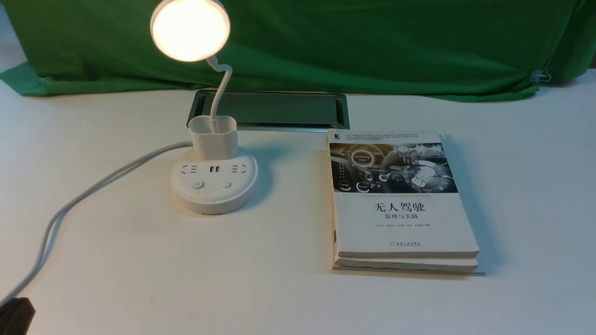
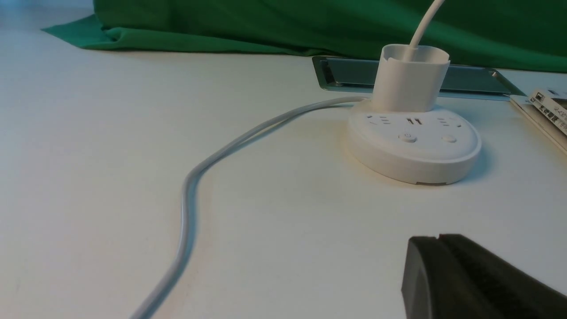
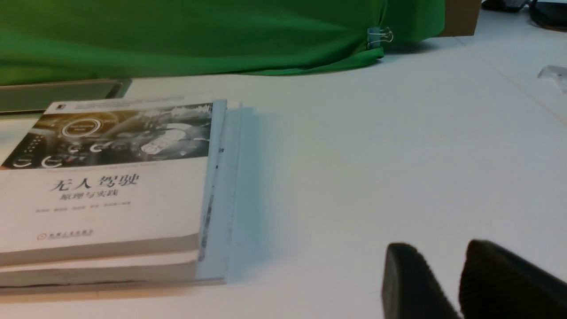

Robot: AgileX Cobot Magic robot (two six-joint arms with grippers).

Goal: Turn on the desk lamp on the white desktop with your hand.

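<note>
While lit, desk lamp [image 2: 414, 137] beyond left tool [image 2: 438, 241]

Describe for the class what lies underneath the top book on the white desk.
Under the top book lies a second book, only its page edges showing along the near side and a thin strip at the right. Its cover is hidden. Both rest on the white desktop.

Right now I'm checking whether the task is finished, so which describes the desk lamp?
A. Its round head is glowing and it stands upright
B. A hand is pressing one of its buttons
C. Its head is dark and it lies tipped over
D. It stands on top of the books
A: in the front view the desk lamp stands upright on the white desktop, its disc head glowing warm white, with no hand touching it.
</note>
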